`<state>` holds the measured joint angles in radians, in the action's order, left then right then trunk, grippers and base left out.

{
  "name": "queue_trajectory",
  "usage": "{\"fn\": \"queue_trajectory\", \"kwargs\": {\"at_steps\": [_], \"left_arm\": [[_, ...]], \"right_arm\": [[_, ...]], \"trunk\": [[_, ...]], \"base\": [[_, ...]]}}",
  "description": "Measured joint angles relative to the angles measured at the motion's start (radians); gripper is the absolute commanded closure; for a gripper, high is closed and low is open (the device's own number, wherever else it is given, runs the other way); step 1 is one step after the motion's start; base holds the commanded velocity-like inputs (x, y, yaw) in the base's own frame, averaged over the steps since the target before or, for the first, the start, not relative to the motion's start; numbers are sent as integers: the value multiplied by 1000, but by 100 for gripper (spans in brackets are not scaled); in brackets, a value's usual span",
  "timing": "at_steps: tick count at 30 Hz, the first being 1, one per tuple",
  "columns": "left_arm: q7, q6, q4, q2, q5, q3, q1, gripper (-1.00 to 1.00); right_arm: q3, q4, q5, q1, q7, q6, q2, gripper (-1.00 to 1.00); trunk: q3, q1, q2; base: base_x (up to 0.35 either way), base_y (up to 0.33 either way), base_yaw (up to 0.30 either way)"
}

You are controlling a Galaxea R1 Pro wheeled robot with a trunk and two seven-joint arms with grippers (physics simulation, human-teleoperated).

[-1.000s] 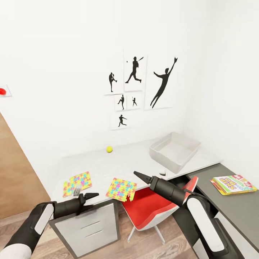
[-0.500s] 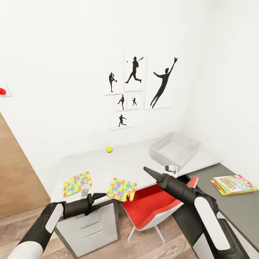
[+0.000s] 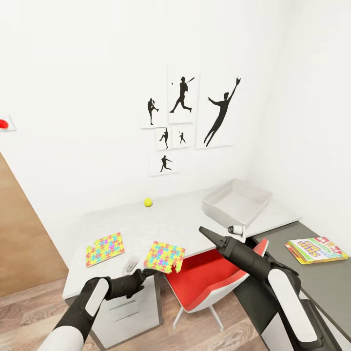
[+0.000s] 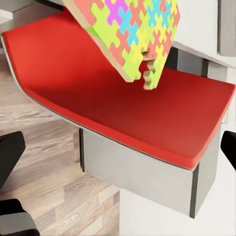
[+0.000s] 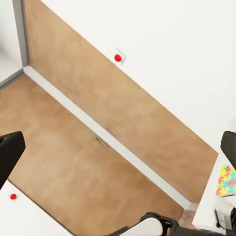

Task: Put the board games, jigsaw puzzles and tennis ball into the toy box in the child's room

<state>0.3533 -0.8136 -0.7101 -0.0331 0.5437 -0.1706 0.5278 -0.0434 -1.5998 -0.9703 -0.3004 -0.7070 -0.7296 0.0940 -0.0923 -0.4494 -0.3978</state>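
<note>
The white bench (image 3: 161,222) carries the empty toy box (image 3: 237,201), two jigsaw puzzles (image 3: 165,256) and the tennis ball (image 3: 148,202); a board game (image 3: 316,249) lies on the grey bench beside it. Nothing appears packed yet. The left end effector (image 3: 139,276), spread open and empty, sits just below the nearer puzzle; the right end effector (image 3: 208,234), also parted, holds nothing.
</note>
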Motion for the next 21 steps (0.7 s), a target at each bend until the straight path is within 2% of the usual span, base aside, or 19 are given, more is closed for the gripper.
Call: {"fn": "queue_trajectory", "kwargs": {"at_steps": [7, 16, 21], "left_arm": [[-30, 52, 34, -12, -1, -1, 0, -100], [-33, 61, 38, -14, 5, -1, 0, -100], [-11, 58, 39, -11, 4, -1, 0, -100]], "right_arm": [[2, 0, 0, 1, 0, 4, 2, -100], [3, 0, 0, 2, 0, 6, 2, -100], [4, 0, 0, 4, 0, 5, 2, -100]], "trunk": [[0, 0, 0], [0, 0, 0], [0, 0, 0]], "base": [[0, 0, 0], [0, 0, 0], [0, 0, 0]]}}
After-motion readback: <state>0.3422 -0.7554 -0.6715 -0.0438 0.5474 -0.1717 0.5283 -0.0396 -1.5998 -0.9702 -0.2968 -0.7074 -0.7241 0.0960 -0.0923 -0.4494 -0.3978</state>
